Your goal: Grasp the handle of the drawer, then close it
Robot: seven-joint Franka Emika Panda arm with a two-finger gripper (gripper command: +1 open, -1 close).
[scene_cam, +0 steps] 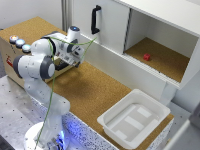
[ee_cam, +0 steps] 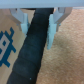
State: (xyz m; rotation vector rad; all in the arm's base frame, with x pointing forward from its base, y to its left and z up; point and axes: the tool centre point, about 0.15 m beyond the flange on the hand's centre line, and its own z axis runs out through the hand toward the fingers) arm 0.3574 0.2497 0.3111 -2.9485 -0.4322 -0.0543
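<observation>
The drawer (scene_cam: pixel 132 118) is part of the box at the exterior view's left, outside the cabinet's open compartment (scene_cam: pixel 160 47). A black bar handle shows on it. My gripper (scene_cam: pixel 75 59) is at the drawer, around its handle. In the wrist view my gripper (ee_cam: pixel 38 40) has its fingers (ee_cam: pixel 52 30) on both sides of a black bar (ee_cam: pixel 32 55) over the cork, and they seem to touch it. The bar is the drawer's handle.
A tall white cabinet has a door with a black handle (scene_cam: pixel 95 19). A small red object (scene_cam: pixel 146 57) sits in the open compartment. The drawer's box carries round buttons (scene_cam: pixel 20 43) on top. A green cable (scene_cam: pixel 52 85) hangs along the arm.
</observation>
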